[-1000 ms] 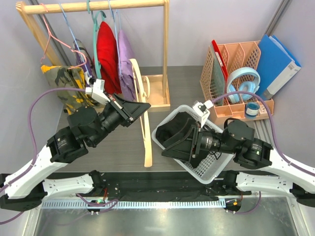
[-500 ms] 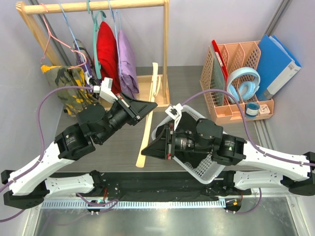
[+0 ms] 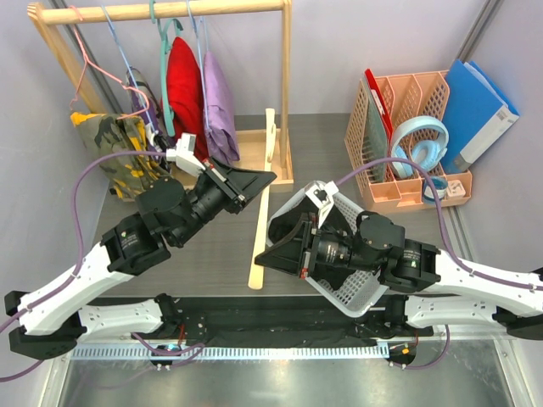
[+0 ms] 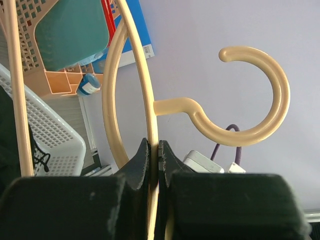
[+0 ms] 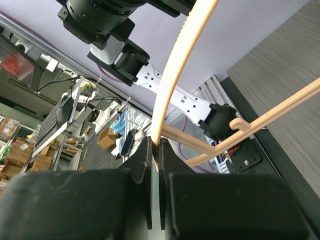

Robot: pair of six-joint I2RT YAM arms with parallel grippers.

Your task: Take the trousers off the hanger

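Two sets of fingers meet on one hanger (image 4: 172, 106): the left gripper (image 4: 154, 156) is pressed tight on a thick curved arm just below the stem, and the right gripper (image 5: 155, 147) pinches the cream frame the same way, with no gap showing in either pair. Held between them, the hanger appears edge-on from above. Its long axis runs from the near side of the table away toward the foot of the wooden rack (image 3: 287, 85), leaning slightly right at the far end. The rounded hook (image 4: 281, 95) shows only in the left wrist view, opening toward the upper left. The hanger is bare. The trousers (image 4: 6, 125) lie in the white mesh basket (image 3: 356, 292) beneath the right arm, which covers most of it. Only a dark sliver shows at the edge of the left wrist view, and from above the black fabric can be made out around and below the black gripper. To the right, a peach organiser (image 3: 407, 97) holds flat files upright, with light-blue headphones (image 3: 420, 136) hung over its front, a roll of blue tape (image 3: 435, 188) in its low tray and a blue binder (image 3: 477, 106) leaning against its side. A red garment (image 3: 182, 89) and a purple garment (image 3: 216, 93) hang on the rack.
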